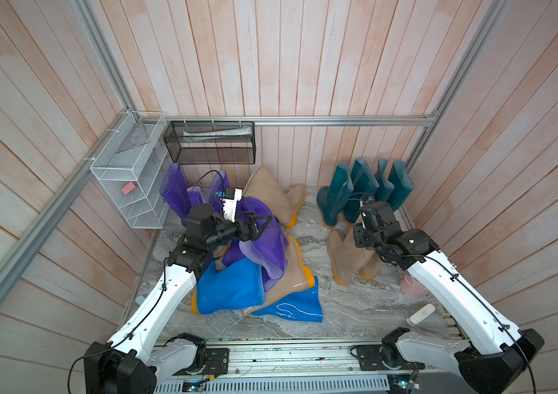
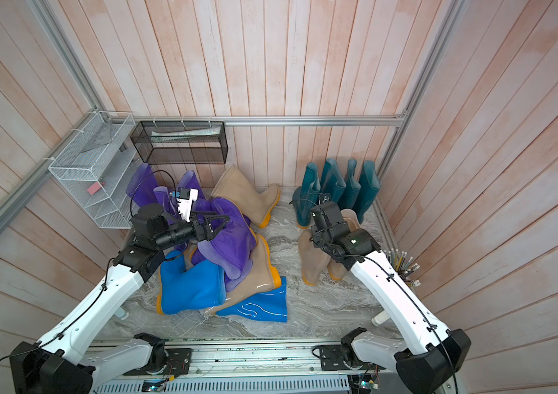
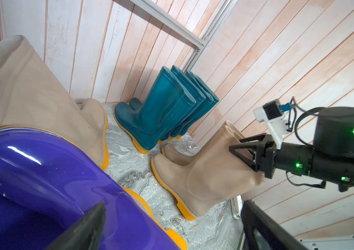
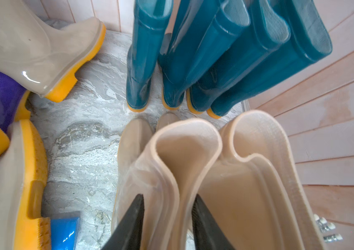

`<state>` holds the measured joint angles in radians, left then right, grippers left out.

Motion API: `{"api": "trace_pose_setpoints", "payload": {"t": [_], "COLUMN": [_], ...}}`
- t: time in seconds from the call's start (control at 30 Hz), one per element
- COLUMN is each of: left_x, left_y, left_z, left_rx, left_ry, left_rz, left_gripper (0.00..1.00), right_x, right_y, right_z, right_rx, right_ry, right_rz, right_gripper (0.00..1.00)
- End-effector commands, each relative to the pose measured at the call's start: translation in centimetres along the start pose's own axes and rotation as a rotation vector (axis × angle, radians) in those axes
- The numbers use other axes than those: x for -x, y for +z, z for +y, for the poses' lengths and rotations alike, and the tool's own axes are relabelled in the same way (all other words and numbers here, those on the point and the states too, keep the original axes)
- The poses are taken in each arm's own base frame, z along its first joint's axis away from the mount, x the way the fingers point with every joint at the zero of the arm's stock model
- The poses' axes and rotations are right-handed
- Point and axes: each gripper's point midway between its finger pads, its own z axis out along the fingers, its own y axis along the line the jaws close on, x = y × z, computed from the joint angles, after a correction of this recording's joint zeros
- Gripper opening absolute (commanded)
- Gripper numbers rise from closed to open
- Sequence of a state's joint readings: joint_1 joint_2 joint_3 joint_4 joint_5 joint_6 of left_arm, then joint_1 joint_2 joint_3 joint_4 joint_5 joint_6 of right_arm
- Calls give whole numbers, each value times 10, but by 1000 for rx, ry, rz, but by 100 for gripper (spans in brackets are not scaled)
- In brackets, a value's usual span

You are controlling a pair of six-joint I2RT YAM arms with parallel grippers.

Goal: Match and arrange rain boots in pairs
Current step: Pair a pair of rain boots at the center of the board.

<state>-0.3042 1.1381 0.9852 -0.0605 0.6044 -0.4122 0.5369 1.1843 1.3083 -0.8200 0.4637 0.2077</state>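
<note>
Two beige knee-high rubber boots (image 1: pixel 347 262) stand paired just in front of the row of four dark teal rubber boots (image 1: pixel 366 191).
At one beige cuff the right tool (image 4: pixel 168 195) has both fingers outside the shaft, with its two walls folded together between them. Its jaws are parted wider than the folded walls, so it looks to be letting go. The cuff is the one edge thin enough to pinch, and the boot stands sole-down, touching its mate. Across the marbled grey worktop (image 1: pixel 356 314) from the teal row, translucent purple boots (image 1: pixel 267 238), bright blue boots (image 1: pixel 230 290) and more beige boots (image 1: pixel 293 269) lie heaped and unsorted. The left tool (image 1: pixel 262 225) hangs wide open and empty just above the top purple boot, likely poised for the next pick.
</note>
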Motion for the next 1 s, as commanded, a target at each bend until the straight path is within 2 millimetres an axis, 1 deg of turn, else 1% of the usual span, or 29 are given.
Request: {"api": "trace_pose_setpoints", "payload": {"t": [0.0,0.03,0.1,0.17,0.2,0.23,0.27,0.3,0.33,0.4,0.47,0.57,0.63,0.7,0.83,0.93,0.97], "left_x": [6,7,12,18,21,24,26,28,28,27,26,26,29,32,34,33,33], "left_y": [-4,-4,-6,-8,-9,-11,-12,-15,-16,-18,-18,-15,-13,-12,-11,-11,-11], "left_z": [6,10,18,24,26,25,25,25,25,25,25,22,20,16,14,12,11], "left_rx": [60,85,138,183,200,210,218,225,230,237,232,206,192,173,160,152,146], "left_ry": [32,28,14,8,14,20,26,30,33,30,21,11,4,2,-4,-9,-9], "left_rz": [-26,-35,-60,-78,-86,-89,-90,-94,-94,-100,-100,-97,-96,-100,-107,-104,-105], "left_gripper": [100,100,100,100,100,100,100,100,100,100,100,100,100,100,100,100,100], "right_x": [59,69,86,96,99,99,97,93,88,78,73,75,82,94,116,128,133], "right_y": [-44,-48,-50,-42,-37,-32,-27,-23,-18,-14,-18,-26,-32,-38,-54,-62,-65], "right_z": [13,23,40,51,54,56,58,57,56,53,51,50,51,47,54,57,55], "right_rx": [108,140,172,174,160,155,150,137,128,117,130,155,165,159,229,268,273], "right_ry": [79,72,51,26,17,2,-11,-16,-23,-29,-20,-19,-40,-43,-79,-101,-99], "right_rz": [-198,-225,-259,-269,-264,-263,-262,-264,-263,-250,-265,-285,-303,-339,-394,-430,-442], "right_gripper": [43,44,44,44,37,27,20,9,0,0,0,0,0,0,0,0,0]}}
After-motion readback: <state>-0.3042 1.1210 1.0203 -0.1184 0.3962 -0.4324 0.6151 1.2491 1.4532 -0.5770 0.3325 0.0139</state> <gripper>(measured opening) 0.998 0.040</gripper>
